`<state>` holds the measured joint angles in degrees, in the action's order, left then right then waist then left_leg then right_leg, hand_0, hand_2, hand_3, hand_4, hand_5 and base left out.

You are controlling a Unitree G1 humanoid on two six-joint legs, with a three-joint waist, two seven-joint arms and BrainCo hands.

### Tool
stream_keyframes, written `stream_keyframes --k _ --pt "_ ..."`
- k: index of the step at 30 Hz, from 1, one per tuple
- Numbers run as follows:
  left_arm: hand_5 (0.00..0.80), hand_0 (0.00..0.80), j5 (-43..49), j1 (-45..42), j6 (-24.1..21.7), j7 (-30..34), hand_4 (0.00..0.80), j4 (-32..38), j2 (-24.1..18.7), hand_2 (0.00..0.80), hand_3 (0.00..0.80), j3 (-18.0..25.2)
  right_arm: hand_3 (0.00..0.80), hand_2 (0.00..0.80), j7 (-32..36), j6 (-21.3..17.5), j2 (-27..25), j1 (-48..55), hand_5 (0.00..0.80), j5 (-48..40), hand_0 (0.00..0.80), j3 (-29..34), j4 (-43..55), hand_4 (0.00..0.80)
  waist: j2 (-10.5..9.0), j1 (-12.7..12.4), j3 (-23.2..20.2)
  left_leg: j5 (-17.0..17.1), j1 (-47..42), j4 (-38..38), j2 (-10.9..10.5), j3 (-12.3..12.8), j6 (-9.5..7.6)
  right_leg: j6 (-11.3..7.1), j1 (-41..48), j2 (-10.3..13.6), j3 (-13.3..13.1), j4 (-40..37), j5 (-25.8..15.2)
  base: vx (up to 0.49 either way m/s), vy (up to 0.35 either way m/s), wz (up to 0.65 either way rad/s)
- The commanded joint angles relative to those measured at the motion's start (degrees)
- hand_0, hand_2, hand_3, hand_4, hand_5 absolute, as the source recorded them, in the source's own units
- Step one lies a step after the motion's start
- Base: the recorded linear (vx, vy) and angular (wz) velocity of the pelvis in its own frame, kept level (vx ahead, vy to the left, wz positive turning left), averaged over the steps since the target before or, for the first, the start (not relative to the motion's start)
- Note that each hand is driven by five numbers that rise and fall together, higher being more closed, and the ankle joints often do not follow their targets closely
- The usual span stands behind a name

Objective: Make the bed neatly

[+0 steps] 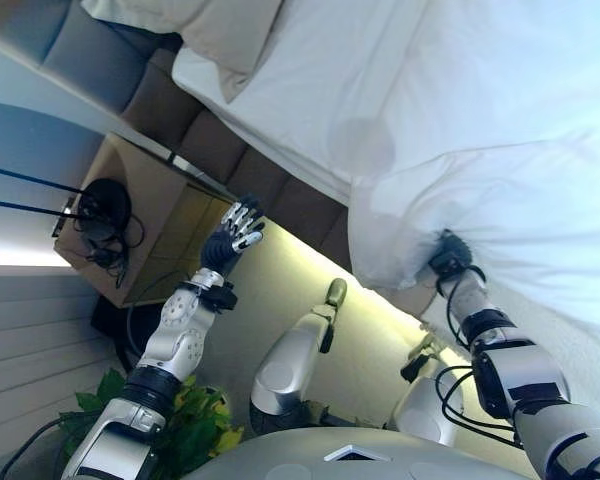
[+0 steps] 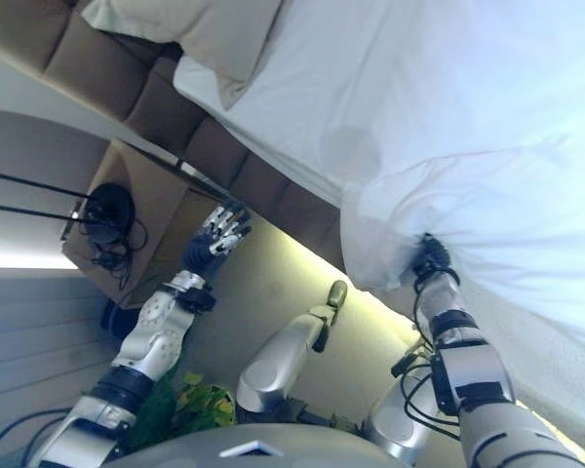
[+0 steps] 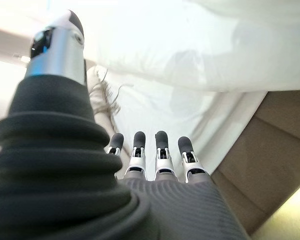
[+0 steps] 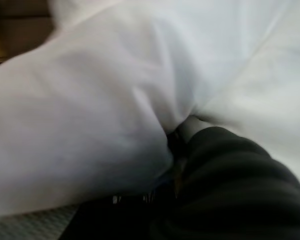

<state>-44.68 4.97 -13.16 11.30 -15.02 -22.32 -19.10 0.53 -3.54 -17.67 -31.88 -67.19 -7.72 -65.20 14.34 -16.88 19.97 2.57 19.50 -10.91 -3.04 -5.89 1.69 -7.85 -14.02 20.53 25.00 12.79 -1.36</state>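
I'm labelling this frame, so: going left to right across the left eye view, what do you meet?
Nightstand → left hand → right hand, its fingers buried in the white duvet.

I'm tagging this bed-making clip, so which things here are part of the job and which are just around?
Part of the job:
white duvet, its edge bunched at the right hand
white sheet
beige pillow
left hand, raised, touching nothing

Just around:
wooden nightstand
black lamp base
green plant
padded bed frame
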Motion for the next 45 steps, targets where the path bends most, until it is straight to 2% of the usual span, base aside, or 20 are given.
stream_keyframes --k 1,9,15,19,22,26,27,28,29,35,41,45 --pt "0.0 0.0 -0.68 1.34 -2.37 0.81 0.0 1.1 -1.72 0.0 0.0 0.97 0.8 0.8 -0.6 0.76 5.94 -2.48 0.8 2.83 0.8 -3.05 5.2 0.8 -3.27 -3.29 -0.34 -1.3 5.88 -5.88 -0.75 -0.17 2.05 -2.94 6.39 4.25 -0.59 -1.1 0.04 0.039 0.018 0.32" --pt "0.0 0.0 0.55 0.3 -2.25 3.65 0.0 -0.67 -0.93 0.0 0.0 2.38 0.8 0.8 -3.47 1.7 11.51 -2.71 0.8 0.38 0.8 -7.04 6.03 0.8 -3.26 -5.54 -0.59 -0.54 5.79 -5.64 -1.46 -1.57 2.55 -3.06 8.85 3.99 1.19 -2.09 -0.24 0.034 0.003 0.16" --pt "0.0 0.0 0.16 0.64 -3.21 4.9 0.0 -1.39 0.82 0.0 0.0 2.36 0.8 0.8 -5.57 5.63 14.28 -2.41 0.8 5.15 0.8 -12.11 3.93 0.8 -2.32 -6.95 -1.19 0.68 5.67 -4.19 -2.18 -2.48 2.59 -3.07 9.96 4.07 1.98 -3.01 -0.33 0.015 0.035 0.1" --pt "0.0 0.0 0.72 1.13 -3.27 6.24 0.0 -2.16 1.68 0.0 0.0 2.39 0.8 0.8 -2.7 8.96 15.8 -3.06 0.8 9.72 0.8 -16.8 3.45 0.8 -1.71 -7.75 -1.4 1.47 5.8 -3.65 -2.52 -2.75 2.86 -3.14 10.43 4.18 2.54 -3.34 -0.37 0.005 0.032 0.11" --pt "0.0 0.0 1.09 1.26 -2.93 7.11 0.0 -2.69 1.67 0.0 0.0 2.61 0.8 0.8 -3.19 7.67 16.92 -3.12 0.8 8.12 0.8 -18.83 3.54 0.8 -1.94 -8.34 -1.51 1.67 6.03 -3.85 -2.77 -2.98 3.05 -3.11 10.93 4.05 2.82 -3.64 -0.48 0.013 -0.024 0.08" --pt "0.0 0.0 1.69 1.24 -2.19 8.13 0.0 -3.08 1.14 0.0 0.0 3.19 0.8 0.8 -4.22 6.54 17.2 -2.94 0.8 5.97 0.8 -18.13 3.17 0.8 -2.73 -8.74 -1.55 1.59 6.02 -4.13 -2.73 -3.22 3.16 -3.0 11.6 3.67 3.02 -4.12 -0.82 0.026 -0.055 0.14" --pt "0.0 0.0 1.71 1.24 -1.99 8.22 0.0 -3.1 0.97 0.0 0.0 3.23 0.631 0.631 -4.12 6.35 16.99 -2.82 0.631 5.29 0.631 -17.56 2.62 0.631 -2.95 -8.74 -1.59 1.51 6.03 -4.27 -2.69 -3.19 3.15 -2.99 11.66 3.58 3.03 -4.21 -0.99 0.015 -0.06 0.03" --pt "0.0 0.0 1.71 1.24 -1.8 8.26 0.0 -3.03 0.82 0.0 0.0 3.22 0.154 0.154 -4.25 6.19 16.77 -2.71 0.154 4.65 0.154 -17.1 2.29 0.154 -3.13 -8.72 -1.58 1.44 6.05 -4.39 -2.61 -3.12 3.17 -3.01 11.78 3.5 3.06 -4.33 -1.13 0.009 -0.068 0.01" --pt "0.0 0.0 1.8 1.14 -1.73 8.44 0.0 -3.06 0.65 0.0 0.0 3.35 0.0 0.0 -4.23 6.18 16.45 -2.62 0.0 4.05 0.0 -16.35 2.03 0.0 -3.34 -8.64 -1.52 1.34 6.06 -4.59 -2.55 -3.03 3.18 -3.02 11.9 3.41 3.09 -4.4 -1.24 0.005 -0.066 0.0" --pt "0.0 0.0 2.6 0.71 -2.29 7.82 0.0 -2.8 0.26 0.0 0.0 3.08 0.0 0.0 -3.6 6.28 13.56 -0.83 0.0 2.24 0.0 -12.21 0.17 0.0 -4.45 -7.82 -1.47 0.67 5.42 -4.95 -1.89 -2.58 3.34 -3.06 12.68 2.68 2.79 -5.03 -1.65 0.013 -0.052 -0.04" --pt "0.0 0.0 3.44 0.46 -2.38 7.23 0.0 -2.38 0.08 0.0 0.0 2.86 0.0 0.0 1.81 5.66 9.57 2.83 0.0 2.04 0.0 -7.37 -2.74 0.0 -5.45 -6.93 -1.32 -0.23 5.29 -5.83 -1.21 -2.46 3.51 -3.07 12.64 1.96 2.34 -5.16 -1.79 0.011 -0.065 -0.08" --pt "0.0 0.0 3.31 -0.78 -2.22 5.79 0.0 -1.46 0.11 0.0 0.0 3.49 0.0 0.0 7.12 5.97 6.63 6.77 0.0 0.54 0.0 -3.56 -3.85 0.0 -5.73 -5.5 -1.38 -0.89 4.98 -6.18 -0.38 -1.65 3.59 -3.02 12.33 1.42 1.64 -5.02 -1.4 0.01 -0.02 -0.18"
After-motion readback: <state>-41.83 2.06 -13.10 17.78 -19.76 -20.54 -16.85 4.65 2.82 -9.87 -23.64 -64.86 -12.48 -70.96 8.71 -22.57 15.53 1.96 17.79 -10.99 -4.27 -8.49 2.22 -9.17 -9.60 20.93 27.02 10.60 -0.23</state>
